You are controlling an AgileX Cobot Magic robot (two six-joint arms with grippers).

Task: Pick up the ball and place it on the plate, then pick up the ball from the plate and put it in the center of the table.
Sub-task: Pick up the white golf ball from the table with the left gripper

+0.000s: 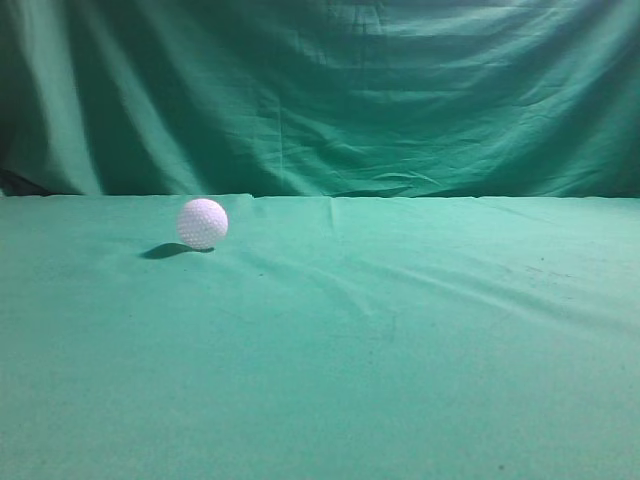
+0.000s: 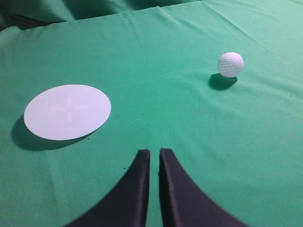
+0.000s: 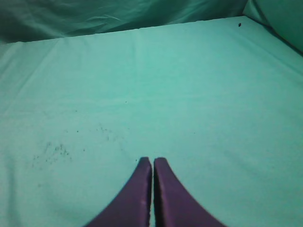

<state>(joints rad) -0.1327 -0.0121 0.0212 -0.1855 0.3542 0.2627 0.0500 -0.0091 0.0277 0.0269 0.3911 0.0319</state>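
While the ball (image 2: 230,64) sat on the cloth well right of the empty plate (image 2: 67,111), the left gripper (image 2: 154,153) and right gripper (image 3: 152,161) were closed on nothing, so no step looked done.

The right gripper (image 3: 152,163) sits at the near edge of the table, its two dark fingers (image 3: 132,198) pressed nearly together with only a thin slit between the tips, holding nothing. Green cloth (image 3: 180,94) covers the tabletop, lightly creased. Small dark specks (image 3: 54,150) lie toward the left edge. A green backdrop (image 3: 94,16) hangs along the far edge.
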